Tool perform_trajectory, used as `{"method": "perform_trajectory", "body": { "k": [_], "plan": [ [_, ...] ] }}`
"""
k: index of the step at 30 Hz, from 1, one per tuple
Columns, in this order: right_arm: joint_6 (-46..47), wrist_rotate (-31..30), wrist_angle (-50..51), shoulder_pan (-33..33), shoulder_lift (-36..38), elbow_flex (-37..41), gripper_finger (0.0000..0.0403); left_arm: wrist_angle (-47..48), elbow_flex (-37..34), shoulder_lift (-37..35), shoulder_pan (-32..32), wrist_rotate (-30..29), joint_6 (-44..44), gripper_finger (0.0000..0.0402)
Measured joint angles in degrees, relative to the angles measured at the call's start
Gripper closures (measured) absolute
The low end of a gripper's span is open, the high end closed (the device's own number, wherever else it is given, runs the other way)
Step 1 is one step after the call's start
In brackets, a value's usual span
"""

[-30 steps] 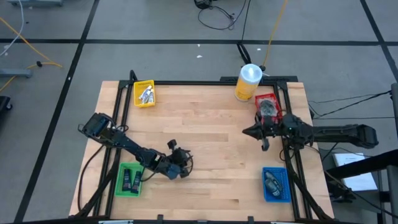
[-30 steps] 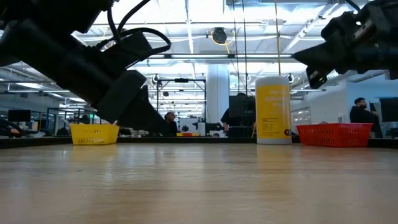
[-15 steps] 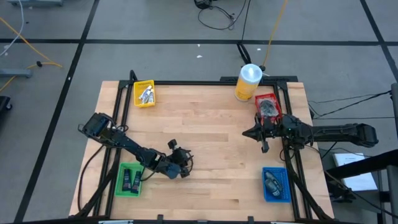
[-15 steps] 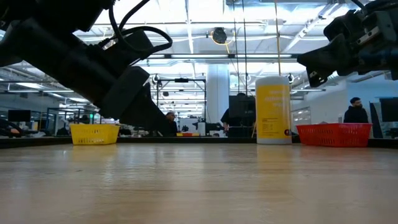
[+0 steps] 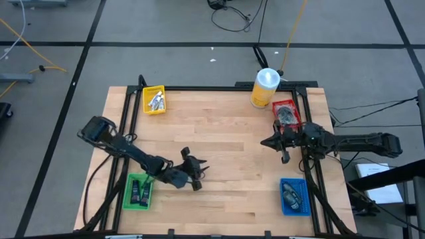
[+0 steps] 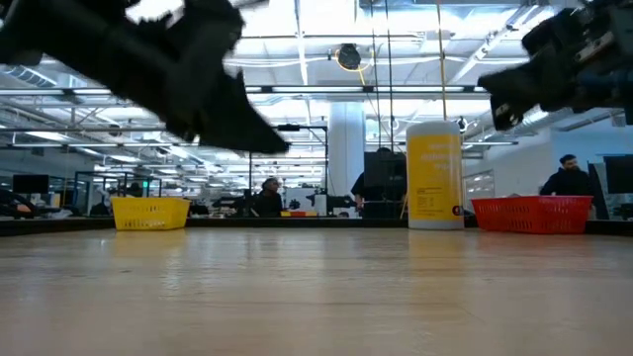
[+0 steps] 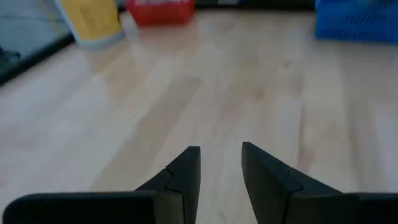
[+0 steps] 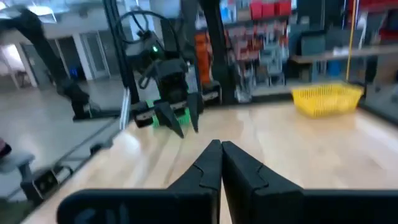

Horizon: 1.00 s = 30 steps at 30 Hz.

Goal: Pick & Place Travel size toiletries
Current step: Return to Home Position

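**High view: both arms over the table, toiletries in the bins**

I read the left gripper [image 5: 196,171] over the table [image 5: 232,126], near the green bin [image 5: 127,200]. Its fingers [image 7: 186,168] are narrowly parted and hold nothing. The right gripper [image 5: 265,141] hangs just beside the red bin [image 5: 285,103], with its fingers [image 8: 239,165] pressed together and empty.

Toiletries by bin:
- Green bin: two dark packs [image 5: 139,192].
- Yellow bin [image 5: 154,111]: pale tubes [image 5: 157,101].
- Red bin: a dark item [image 5: 285,117].
- Blue bin [image 5: 295,212]: a grey item [image 5: 290,194].

The yellow canister [image 5: 265,87] stands beside the red bin.

A dark clump [image 5: 286,115] lies in the red bin [image 5: 284,102] just beside the canister [image 5: 265,86]; pale pieces [image 5: 156,101] in the yellow bin [image 5: 154,87] well apart; two dark packs [image 5: 135,192] in the green bin [image 5: 126,192] farthest off.
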<state>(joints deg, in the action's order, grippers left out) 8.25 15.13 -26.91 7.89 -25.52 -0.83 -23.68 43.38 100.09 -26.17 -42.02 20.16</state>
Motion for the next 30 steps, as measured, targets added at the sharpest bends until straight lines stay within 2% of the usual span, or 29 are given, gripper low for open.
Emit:
{"method": "perform_trajectory", "body": {
  "k": [9, 13, 17, 25, 30],
  "plan": [
    [0.0, 0.1, 0.8, -4.7, 14.7, 0.0, 0.0400, 6.3, 0.0, -15.2, 0.0, -1.4, -9.5, 0.0284],
    [0.0, 0.0, 0.7, -5.8, 20.1, 0.0, 0.0401, 13.5, -0.3, -19.8, -0.1, -5.0, -9.7, 0.0284],
    [0.0, 0.0, 0.7, -6.5, 25.1, 0.1, 0.0399, 15.0, -4.6, -22.4, -1.0, -8.8, -8.5, 0.0284],
    [0.0, 0.0, -2.4, -8.0, 25.3, 0.1, 0.0400, 12.1, -15.9, -29.9, -1.7, -9.4, -2.4, 0.0284],
    [0.0, 0.0, -1.9, -8.0, 24.4, 0.1, 0.0399, 10.1, -21.7, -36.7, -1.7, -9.5, -2.4, 0.0284]
  ]
}}
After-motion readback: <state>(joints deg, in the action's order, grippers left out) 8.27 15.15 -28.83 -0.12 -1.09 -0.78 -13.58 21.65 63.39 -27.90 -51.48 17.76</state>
